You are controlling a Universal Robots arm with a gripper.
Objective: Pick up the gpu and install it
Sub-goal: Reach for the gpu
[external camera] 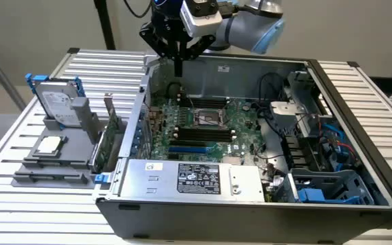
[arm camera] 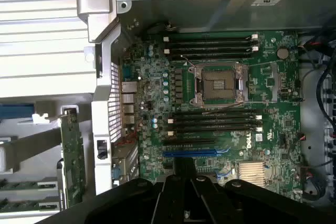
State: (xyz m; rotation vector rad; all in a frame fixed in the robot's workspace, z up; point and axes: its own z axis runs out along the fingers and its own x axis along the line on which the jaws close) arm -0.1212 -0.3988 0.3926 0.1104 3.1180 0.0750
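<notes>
Hovering gripper (external camera: 178, 71), fingers together & holding nothing, over rear of pc case (external camera: 332, 92), w/ gpu (external camera: 104, 140) parked upright on edge in gray rack (external camera: 53, 164) just outside case wall, toward exterior view's left, long axis along that wall, well apart.

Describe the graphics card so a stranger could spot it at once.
Find the open computer case; a grey stand sits outside it on the exterior view's left. The graphics card stands on edge at the stand's case side. Unlike the silver hard drive beside it, it is a thin green board.
</notes>
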